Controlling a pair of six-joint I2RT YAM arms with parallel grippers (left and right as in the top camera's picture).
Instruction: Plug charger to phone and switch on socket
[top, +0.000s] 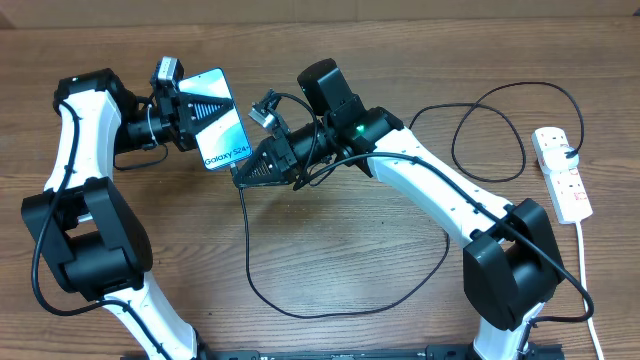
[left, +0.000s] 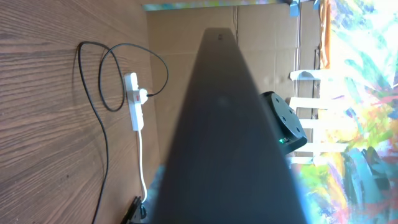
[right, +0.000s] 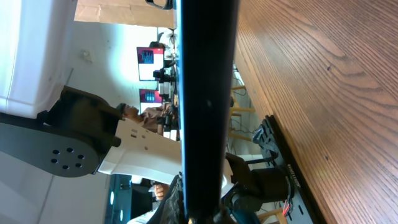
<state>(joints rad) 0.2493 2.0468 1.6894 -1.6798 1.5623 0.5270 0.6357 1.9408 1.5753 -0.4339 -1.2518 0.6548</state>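
Note:
My left gripper (top: 185, 118) is shut on the phone (top: 220, 125) and holds it tilted above the table, its "Galaxy S24" screen facing up. The phone is a dark band down the middle of the left wrist view (left: 230, 137), and its thin edge runs down the right wrist view (right: 205, 93). My right gripper (top: 246, 172) is shut on the plug end of the charger, right at the phone's lower edge. Whether the tip is in the port is hidden. The black charger cable (top: 300, 312) loops widely over the table to the socket (top: 562, 172) at the far right, which also shows in the left wrist view (left: 134, 102).
The socket's thick white cord (top: 590, 290) runs down the right side toward the table's front edge. The right arm (top: 440, 180) stretches across the middle of the table above the cable loop. A cardboard wall (left: 186, 37) stands beyond the table's far side.

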